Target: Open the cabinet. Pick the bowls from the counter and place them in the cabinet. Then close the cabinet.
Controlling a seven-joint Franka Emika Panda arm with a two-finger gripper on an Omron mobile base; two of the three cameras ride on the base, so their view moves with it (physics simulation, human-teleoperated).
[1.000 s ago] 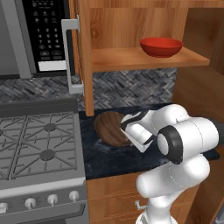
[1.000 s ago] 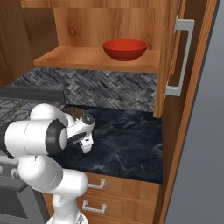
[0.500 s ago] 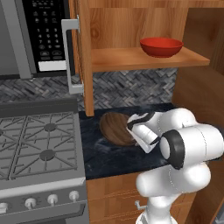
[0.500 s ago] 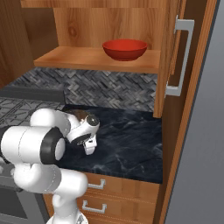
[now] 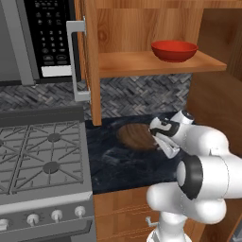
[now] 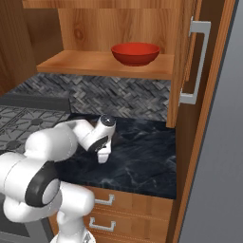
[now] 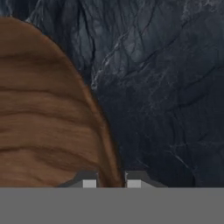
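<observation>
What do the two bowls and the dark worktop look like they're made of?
The shallow brown bowl on the dark marbled counter looks like matte wood: grain bands run across it. The glossy red bowl on the cabinet shelf could be glazed ceramic or plastic. The counter resembles polished stone, with pale veins.

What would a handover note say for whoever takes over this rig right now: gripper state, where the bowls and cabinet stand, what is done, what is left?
Gripper: shut on the wooden bowl, its fingers pinching the rim, one on each side.
Wooden bowl: on the counter, beside the stove; whether it has lifted off cannot be told.
Red bowl: already on the cabinet shelf.
Cabinet: both doors open.
Done: cabinet opened, red bowl shelved, wooden bowl gripped.
Left: lift the wooden bowl to the shelf, release, then close both doors.
</observation>
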